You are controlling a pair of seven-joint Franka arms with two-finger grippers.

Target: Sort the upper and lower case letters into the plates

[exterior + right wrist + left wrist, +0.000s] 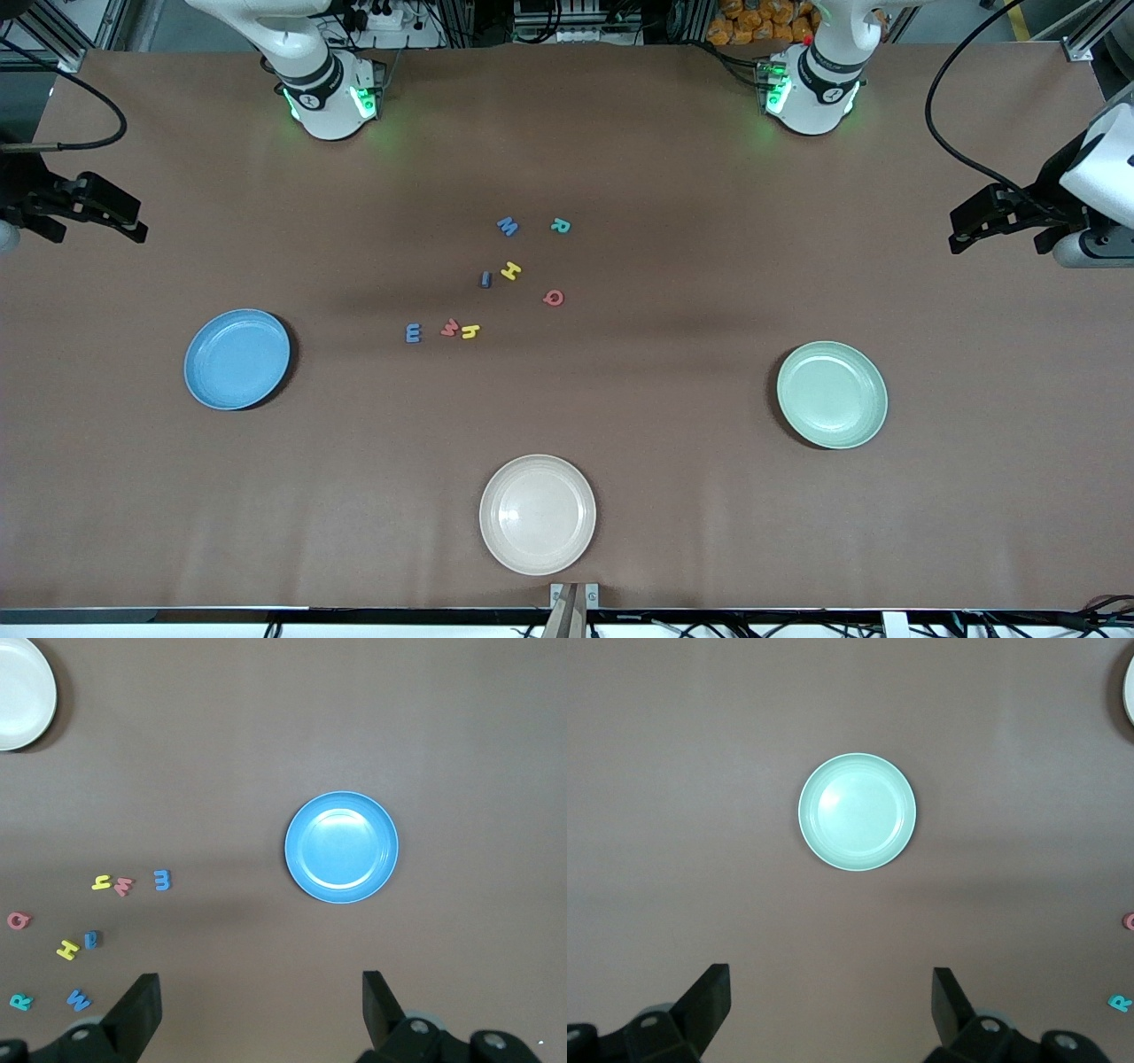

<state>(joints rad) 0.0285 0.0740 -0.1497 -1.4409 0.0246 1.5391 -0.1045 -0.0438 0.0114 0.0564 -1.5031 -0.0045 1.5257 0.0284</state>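
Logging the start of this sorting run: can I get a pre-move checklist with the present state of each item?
1. Left pincer open, holding nothing: ok.
2. Right pincer open, holding nothing: ok.
3. Light blue plate bare: ok.
4. Mint green plate bare: ok.
5. All eight letters loose on the table between the arms' bases and the plates: ok.
6. Red letter and yellow letter touching: cannot tell.

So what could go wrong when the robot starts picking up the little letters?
The red letter and the yellow letter sit almost touching, so a gripper might nudge or grab both. The letters are tiny, so open fingers could easily miss. The cream plate looks like the blue plate and green plate, so a letter could land in it.
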